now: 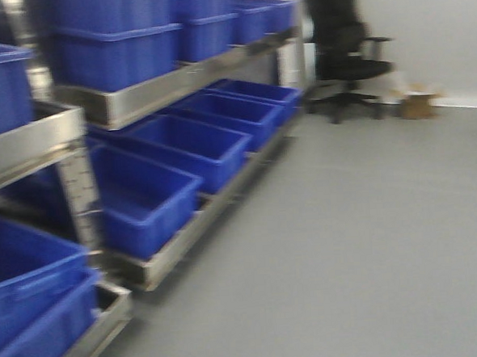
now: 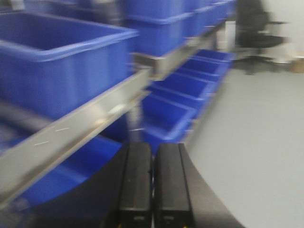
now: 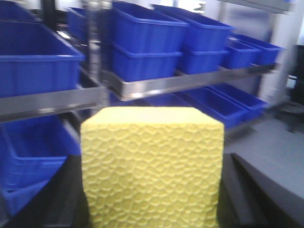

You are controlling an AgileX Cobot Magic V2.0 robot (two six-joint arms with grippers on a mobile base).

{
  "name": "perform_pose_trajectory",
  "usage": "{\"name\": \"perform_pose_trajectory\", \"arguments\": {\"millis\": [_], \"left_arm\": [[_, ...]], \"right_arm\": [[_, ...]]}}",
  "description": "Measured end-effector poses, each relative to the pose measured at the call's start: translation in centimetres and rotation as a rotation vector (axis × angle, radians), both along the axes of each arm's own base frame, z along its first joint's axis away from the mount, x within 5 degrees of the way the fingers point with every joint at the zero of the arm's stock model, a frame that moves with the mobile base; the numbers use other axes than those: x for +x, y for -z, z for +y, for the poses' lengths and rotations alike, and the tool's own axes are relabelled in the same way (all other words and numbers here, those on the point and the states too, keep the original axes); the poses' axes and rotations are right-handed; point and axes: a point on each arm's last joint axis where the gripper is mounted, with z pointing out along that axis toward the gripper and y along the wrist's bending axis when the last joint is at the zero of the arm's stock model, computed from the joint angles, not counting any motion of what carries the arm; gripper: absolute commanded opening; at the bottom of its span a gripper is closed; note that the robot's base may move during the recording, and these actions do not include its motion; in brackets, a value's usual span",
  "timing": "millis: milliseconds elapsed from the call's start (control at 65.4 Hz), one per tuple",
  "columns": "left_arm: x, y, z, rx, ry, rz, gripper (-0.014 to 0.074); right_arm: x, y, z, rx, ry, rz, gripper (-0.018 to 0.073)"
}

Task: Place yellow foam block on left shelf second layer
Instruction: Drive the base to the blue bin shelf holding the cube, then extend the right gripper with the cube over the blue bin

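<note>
Blue bins (image 3: 147, 28) fill the metal shelf (image 3: 156, 85) behind the yellow foam block (image 3: 152, 166).

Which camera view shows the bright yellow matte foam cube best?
The right wrist-mounted view: the bright yellow matte foam cube fills the frame's centre, its dimpled front face and top edge clear. The exterior front-facing and left wrist-mounted views show none of it, only blue plastic bins on metal shelves.
</note>
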Motion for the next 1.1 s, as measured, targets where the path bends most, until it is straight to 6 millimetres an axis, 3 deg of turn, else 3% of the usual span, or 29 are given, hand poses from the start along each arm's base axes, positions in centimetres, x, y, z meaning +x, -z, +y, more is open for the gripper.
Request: {"name": "perform_pose_trajectory", "arguments": {"millis": [1101], "left_arm": [[0.0, 0.0, 0.0, 0.0, 0.0, 0.0, 0.0136]], "right_arm": [[0.0, 0.0, 0.0, 0.0, 0.0, 0.0, 0.0104]]}}
